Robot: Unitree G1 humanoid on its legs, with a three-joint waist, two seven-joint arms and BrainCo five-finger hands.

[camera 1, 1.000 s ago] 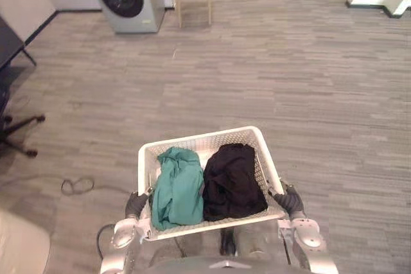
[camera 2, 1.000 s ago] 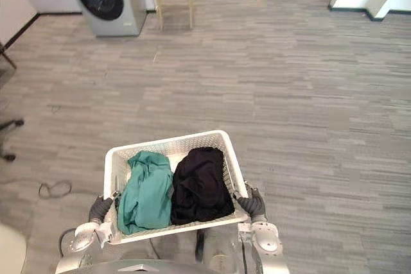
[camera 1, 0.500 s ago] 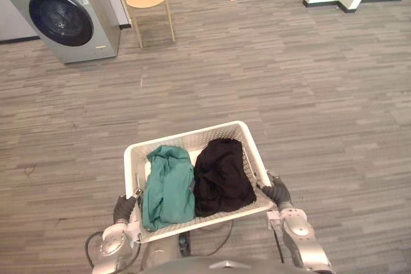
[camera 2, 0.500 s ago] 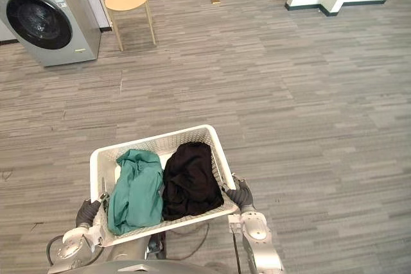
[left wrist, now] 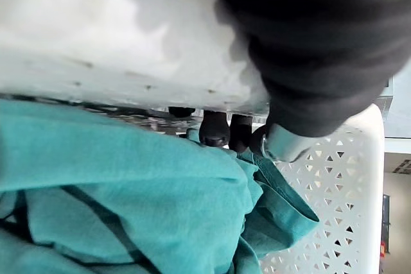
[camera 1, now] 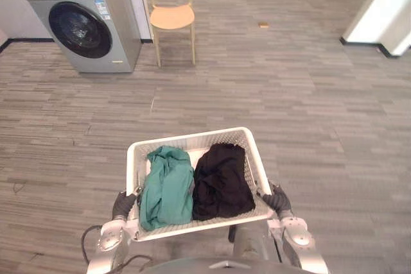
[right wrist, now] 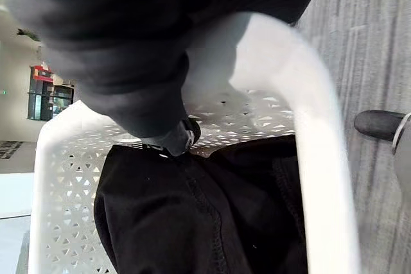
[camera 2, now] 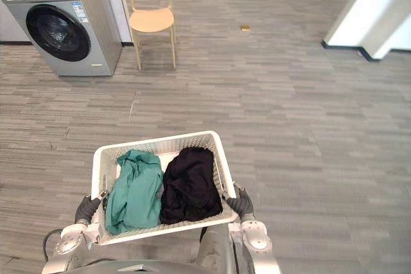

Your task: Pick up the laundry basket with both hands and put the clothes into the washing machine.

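I carry a white perforated laundry basket (camera 1: 188,140) in front of me, off the floor. Inside lie a teal garment (camera 1: 166,186) on its left and a black garment (camera 1: 221,179) on its right. My left hand (camera 1: 122,204) grips the basket's left rim, with its fingertips (left wrist: 215,129) curled over the edge beside the teal cloth (left wrist: 122,197). My right hand (camera 1: 277,200) grips the right rim (right wrist: 314,158), above the black cloth (right wrist: 212,210). The grey washing machine (camera 1: 87,20) stands far ahead at the upper left, its round door closed.
A light wooden chair (camera 1: 171,14) stands just right of the washing machine. A white wall corner (camera 1: 385,14) juts in at the upper right. Grey plank floor stretches between me and the machine.
The camera has shifted: the washing machine and chair now sit further right and lower in the picture. The basket stays held in both hands, clothes unmoved.
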